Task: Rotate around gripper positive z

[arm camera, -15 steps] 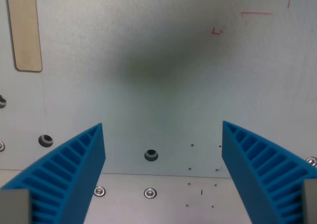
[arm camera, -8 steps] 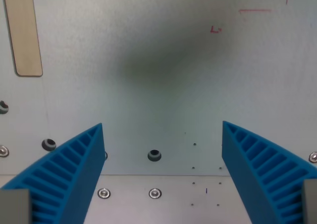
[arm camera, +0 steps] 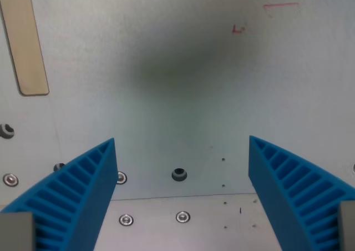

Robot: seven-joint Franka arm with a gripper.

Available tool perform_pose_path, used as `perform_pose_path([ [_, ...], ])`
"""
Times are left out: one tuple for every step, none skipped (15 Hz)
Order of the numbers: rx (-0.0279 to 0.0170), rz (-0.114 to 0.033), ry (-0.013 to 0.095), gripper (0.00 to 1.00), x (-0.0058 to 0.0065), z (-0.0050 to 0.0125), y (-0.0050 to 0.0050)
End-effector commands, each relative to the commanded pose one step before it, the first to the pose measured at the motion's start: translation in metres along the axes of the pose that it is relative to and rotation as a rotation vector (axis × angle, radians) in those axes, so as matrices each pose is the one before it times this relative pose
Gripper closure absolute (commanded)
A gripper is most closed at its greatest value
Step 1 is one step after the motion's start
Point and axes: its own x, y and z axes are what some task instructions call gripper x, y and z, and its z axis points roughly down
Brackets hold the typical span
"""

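Observation:
My gripper (arm camera: 182,145) hangs open and empty over a pale grey metal table plate (arm camera: 177,106). Its two blue ribbed fingers show at the bottom of the wrist view, one at the left (arm camera: 83,190) and one at the right (arm camera: 288,190), wide apart. Nothing lies between them. The gripper's dark blurred shadow (arm camera: 172,68) falls on the plate above the fingers.
A tan wooden strip (arm camera: 25,45) lies at the wrist view's upper left. A dark hole (arm camera: 179,174) and several screws (arm camera: 183,216) sit near a plate seam (arm camera: 183,196) low in the view. Red pen marks (arm camera: 238,29) are at the upper right.
The whole scene has turned slightly in the view and shifted: the strip now tilts, the hole and screws moved right and down, the red marks moved up. The camera turned; the fingers stay open.

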Motion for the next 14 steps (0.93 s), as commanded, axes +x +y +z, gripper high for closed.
perform_pose_path([
  [0.0008,0.136,0.0055,0.0,0.00025,-0.00226,-0.00002],
  [0.0,0.0117,0.0,0.0,0.0,0.0,0.0],
  [0.0,0.0117,0.0,0.0,0.0,0.0,0.0],
  [0.0,0.0117,0.0,0.0,0.0,0.0,0.0],
  [0.0,0.0117,0.0,0.0,0.0,0.0,0.0],
  [0.0,0.0117,0.0,0.0,0.0,0.0,0.0],
  [0.0,0.0117,0.0,0.0,0.0,0.0,0.0],
  [0.0,0.0117,0.0,0.0,0.0,0.0,0.0],
  [0.0,0.0117,0.0,0.0,0.0,0.0,0.0],
  [0.0,0.0117,0.0,0.0,0.0,0.0,0.0],
  [0.0,0.0117,0.0,0.0,0.0,0.0,0.0],
  [0.0,0.0117,0.0,0.0,0.0,0.0,0.0],
  [0.0,0.0117,0.0,0.0,0.0,0.0,0.0],
  [0.0,0.0117,0.0,0.0,0.0,0.0,0.0],
])
